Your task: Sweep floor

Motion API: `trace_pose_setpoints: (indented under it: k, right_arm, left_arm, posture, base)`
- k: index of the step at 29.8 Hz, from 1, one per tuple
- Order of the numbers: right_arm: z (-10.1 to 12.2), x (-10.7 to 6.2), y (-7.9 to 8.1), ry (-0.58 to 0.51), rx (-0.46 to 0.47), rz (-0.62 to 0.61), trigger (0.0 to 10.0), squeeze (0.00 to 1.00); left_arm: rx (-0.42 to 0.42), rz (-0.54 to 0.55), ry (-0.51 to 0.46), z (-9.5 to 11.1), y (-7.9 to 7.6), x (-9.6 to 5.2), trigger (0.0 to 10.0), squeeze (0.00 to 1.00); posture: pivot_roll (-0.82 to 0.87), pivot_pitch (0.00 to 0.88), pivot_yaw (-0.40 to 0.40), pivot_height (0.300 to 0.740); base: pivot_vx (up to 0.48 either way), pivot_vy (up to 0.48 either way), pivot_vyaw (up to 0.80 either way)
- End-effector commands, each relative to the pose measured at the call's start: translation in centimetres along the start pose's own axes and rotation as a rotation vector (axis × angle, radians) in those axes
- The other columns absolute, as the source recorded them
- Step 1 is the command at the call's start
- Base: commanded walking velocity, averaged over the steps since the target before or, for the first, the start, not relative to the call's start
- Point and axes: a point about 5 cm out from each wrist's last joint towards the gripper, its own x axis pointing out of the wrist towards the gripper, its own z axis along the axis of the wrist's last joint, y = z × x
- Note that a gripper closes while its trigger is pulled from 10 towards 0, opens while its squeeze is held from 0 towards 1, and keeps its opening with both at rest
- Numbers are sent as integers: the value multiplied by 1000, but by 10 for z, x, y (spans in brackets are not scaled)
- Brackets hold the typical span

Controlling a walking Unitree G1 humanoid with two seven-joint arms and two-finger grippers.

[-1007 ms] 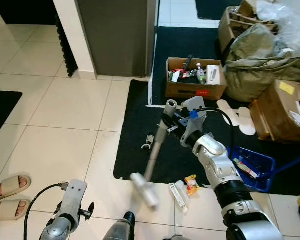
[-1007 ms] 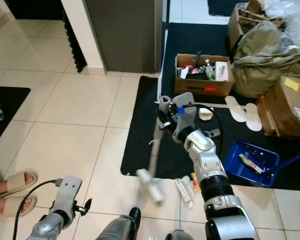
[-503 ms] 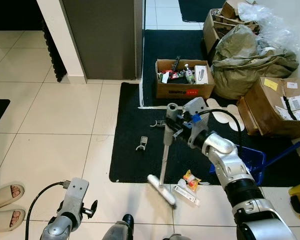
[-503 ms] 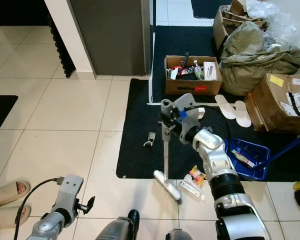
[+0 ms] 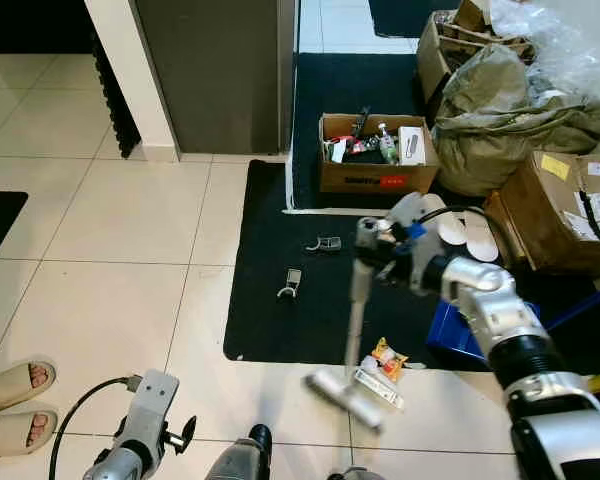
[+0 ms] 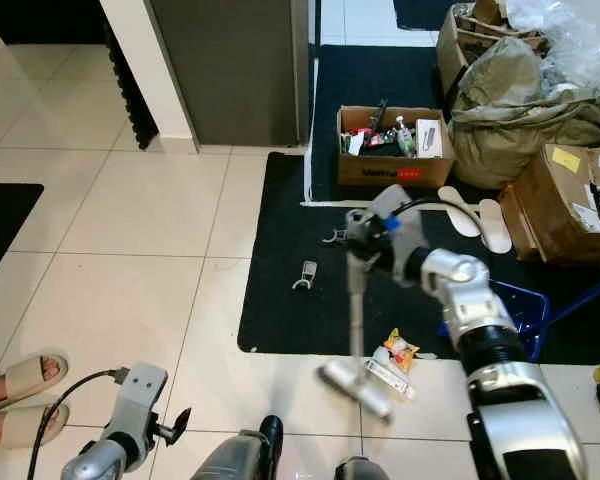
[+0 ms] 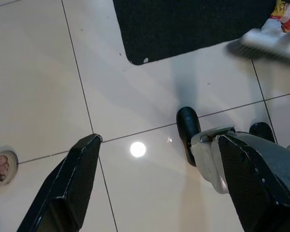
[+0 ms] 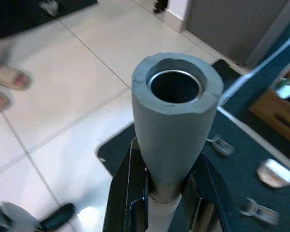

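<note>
No writing legible anywhere. Red label strip on front of open cardboard box [image 5: 377, 155], yellow sticker on big carton [image 5: 562, 213] at right; text on both too small to read.

Cardboard box sits on the black mat [image 5: 280, 310] near its far edge, packed with small clutter: a bottle, a white pack, dark tools. Blue dustpan [image 6: 521, 308] at the mat's right edge, largely hidden behind the right arm. Olive sack [image 5: 515, 115] and more cartons at far right. White slippers [image 6: 491, 222] lie on the mat between box and carton.

Right gripper [image 6: 368, 243] reaches forward over the mat, arm bent at elbow, its fingers [image 8: 127, 193] clamped on the grey handle top of the broom [image 5: 357, 305]. Pole runs down toward the robot; broom head [image 5: 344, 396], blurred, rests on the white tile floor [image 5: 110, 240] just off the mat's near edge. A yellow-red snack wrapper [image 5: 385, 358] and a flat white packet [image 6: 389, 377] lie right beside the head at the mat's near edge. Two small clips [image 5: 292, 285] lie on the mat.

Left gripper [image 7: 154, 183] hangs low, pointing at floor, fingers [image 7: 77, 169] spread wide, nothing between them.

A person's sandalled feet [image 5: 15, 400] at the near left.
</note>
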Motion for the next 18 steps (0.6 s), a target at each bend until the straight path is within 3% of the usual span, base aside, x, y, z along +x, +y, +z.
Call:
trace_pose_setpoints:
  k: [1,3,7,9,10,18]
  right_arm:
    - [-5,-4,-2,54,-62,17,10000,0]
    - [-5,-4,-2,54,-62,17,10000,0]
    - [2,-7,-10,65,-162,5,10000,0]
    - [8,-5,-11,32,-192,-6,10000,0]
    - [26,3,-10,-105,-197,-51,10000,0]
    - [40,9,-10,-198,-183,-112,10000,0]
  left_arm:
    - [7,-10,13,-7,-1,-4,10000,0]
    - [7,-10,13,-7,-1,-4,10000,0]
    - [14,-12,16,-9,2,-6,10000,0]
    - [17,-12,18,-10,3,-8,10000,0]
    - [22,-10,19,-12,5,-10,10000,0]
    - [24,-12,21,-15,4,-12,10000,0]
  posture:
    - [71,298,23,740]
    - [71,298,23,740]
    - [76,308,26,740]
    - [79,312,25,740]
    - [81,315,24,740]
    - [86,319,28,740]
  base:
    - [0,0,0]
    - [0,0,0]
    - [0,0,0]
    - [0,0,0]
    - [0,0,0]
    - [0,0,0]
